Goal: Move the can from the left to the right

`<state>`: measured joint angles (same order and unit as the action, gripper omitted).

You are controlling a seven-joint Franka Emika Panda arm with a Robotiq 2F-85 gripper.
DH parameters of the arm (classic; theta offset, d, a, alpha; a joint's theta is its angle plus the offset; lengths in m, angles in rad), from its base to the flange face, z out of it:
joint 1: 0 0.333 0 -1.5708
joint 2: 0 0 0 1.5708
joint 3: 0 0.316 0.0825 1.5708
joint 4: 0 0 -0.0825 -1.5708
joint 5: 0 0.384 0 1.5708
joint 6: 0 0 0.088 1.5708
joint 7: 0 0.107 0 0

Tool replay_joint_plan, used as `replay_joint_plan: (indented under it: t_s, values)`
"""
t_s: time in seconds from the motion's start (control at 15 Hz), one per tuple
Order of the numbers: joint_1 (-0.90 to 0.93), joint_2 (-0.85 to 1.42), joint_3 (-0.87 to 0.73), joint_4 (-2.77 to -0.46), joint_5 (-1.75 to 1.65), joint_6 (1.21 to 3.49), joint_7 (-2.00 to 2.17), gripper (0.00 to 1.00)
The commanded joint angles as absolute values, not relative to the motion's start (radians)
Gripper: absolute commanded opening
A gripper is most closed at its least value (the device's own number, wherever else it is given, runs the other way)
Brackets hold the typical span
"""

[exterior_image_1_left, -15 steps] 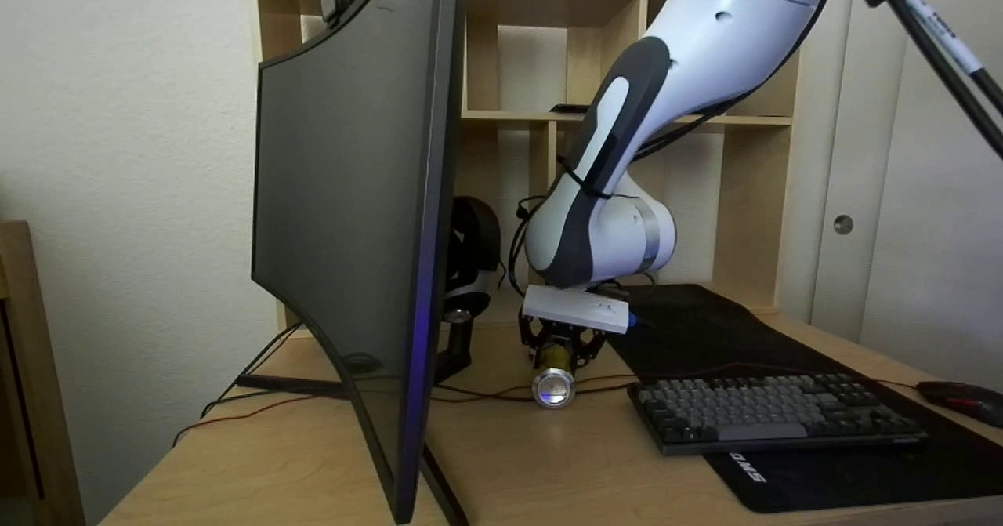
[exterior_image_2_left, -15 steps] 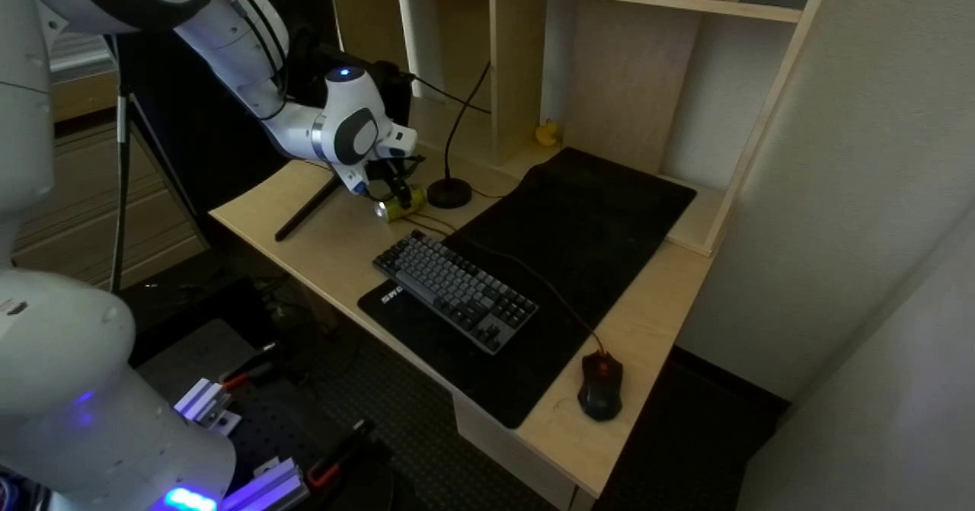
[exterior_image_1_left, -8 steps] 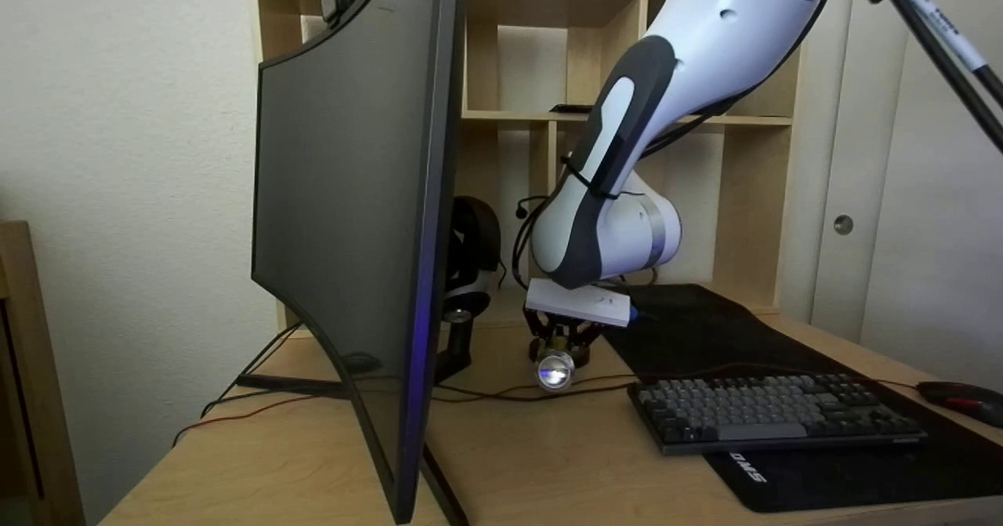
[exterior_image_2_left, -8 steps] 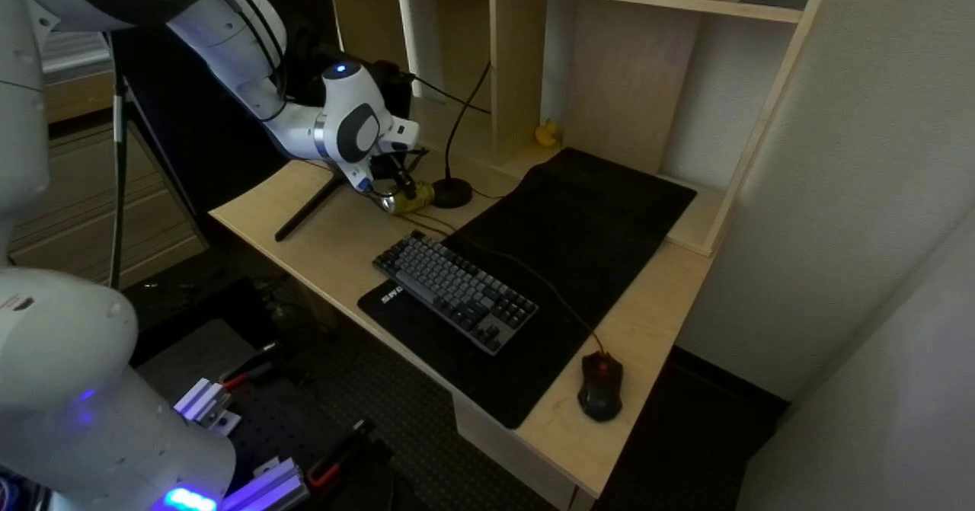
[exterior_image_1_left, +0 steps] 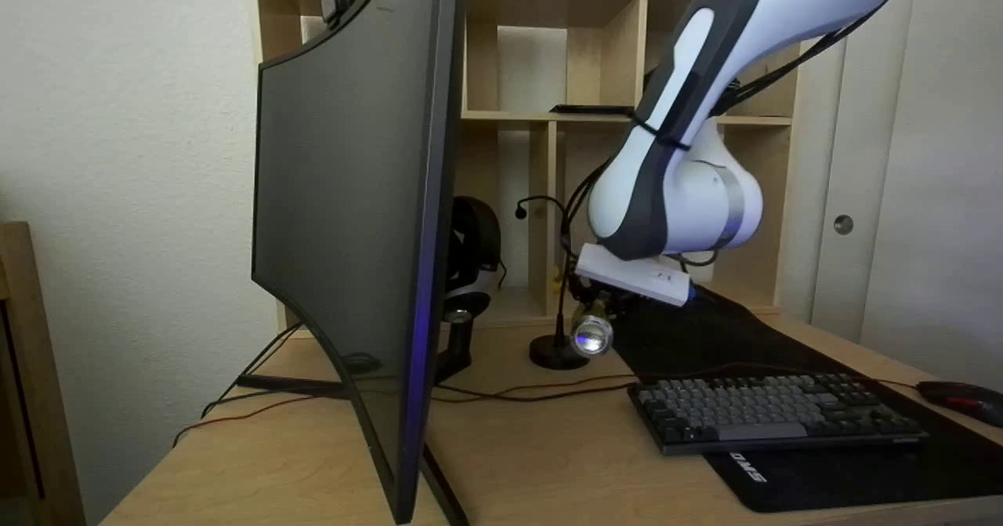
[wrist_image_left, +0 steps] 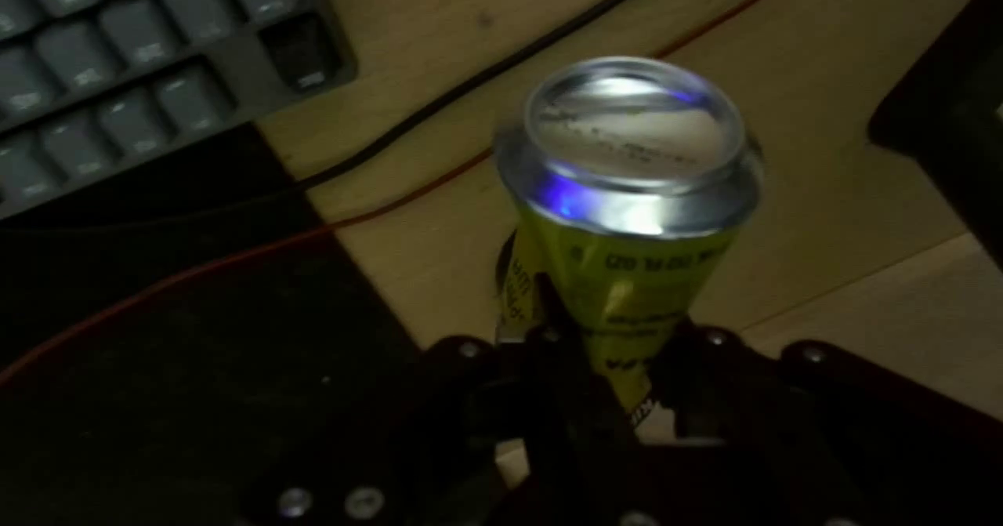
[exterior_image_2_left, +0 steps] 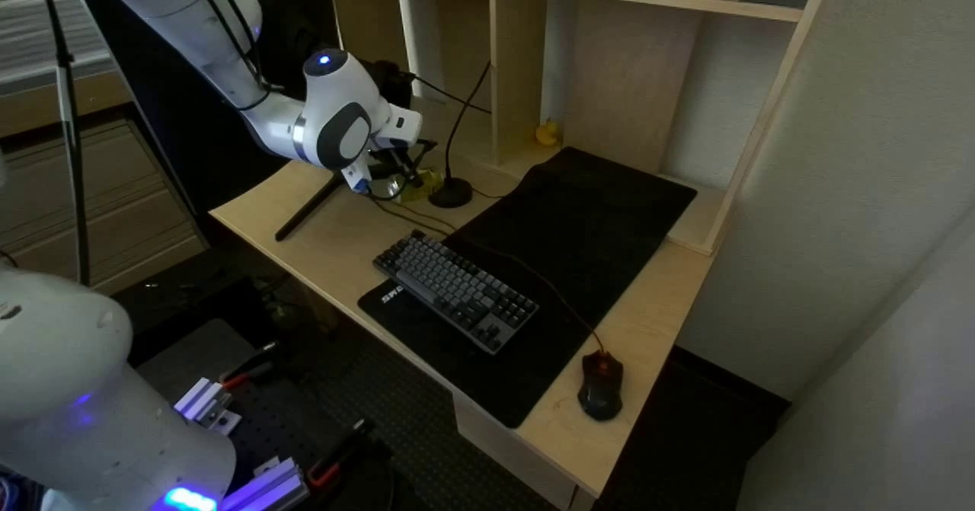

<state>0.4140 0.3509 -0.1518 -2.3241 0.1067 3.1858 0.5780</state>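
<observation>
The yellow-green can (exterior_image_1_left: 592, 335) lies on its side in my gripper (exterior_image_1_left: 599, 305), its silvery end facing that camera. It hangs above the desk, close to the microphone base. In an exterior view the can (exterior_image_2_left: 417, 184) shows partly behind my gripper (exterior_image_2_left: 411, 177) and its cables. In the wrist view the can (wrist_image_left: 635, 157) points its silvery end up the picture. My gripper (wrist_image_left: 619, 322) is shut around its body, with dark fingers on both sides. The far part of the can is hidden by the gripper.
A microphone on a round black base (exterior_image_2_left: 450, 192) stands right beside the can. A keyboard (exterior_image_2_left: 457, 290) lies on a black mat (exterior_image_2_left: 594, 199), with a mouse (exterior_image_2_left: 601, 386) beyond. A large monitor (exterior_image_1_left: 353, 189) and a shelf unit (exterior_image_1_left: 595, 117) border the desk. Cables cross the desktop.
My gripper has lifted the can off the desk level and carried it up and toward the keyboard side. The arm has shifted with it, and the microphone base has come into sight.
</observation>
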Motion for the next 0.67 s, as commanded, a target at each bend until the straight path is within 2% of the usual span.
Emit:
replay_joint_plan:
  t_s: [0.0,0.13,0.2,0.27,0.33,0.4,0.47,0.6]
  values:
    - [0.494,0.205,-0.377,-2.472,0.078,3.265,0.597,0.06]
    - [0.518,0.193,-0.479,-2.484,0.092,3.357,0.581,0.06]
    - [0.426,0.196,-0.465,-2.537,0.086,3.460,0.555,0.06]
    - [0.410,0.185,-0.496,-2.556,0.091,3.514,0.565,0.06]
    - [0.255,0.129,-0.316,-2.582,0.200,3.497,0.523,0.06]
    - [0.400,0.206,-0.460,-2.511,0.123,3.462,0.572,0.06]
    - [0.358,0.200,-0.438,-2.523,0.128,3.465,0.558,0.26]
    - [0.370,0.200,-0.449,-2.518,0.123,3.462,0.561,0.26]
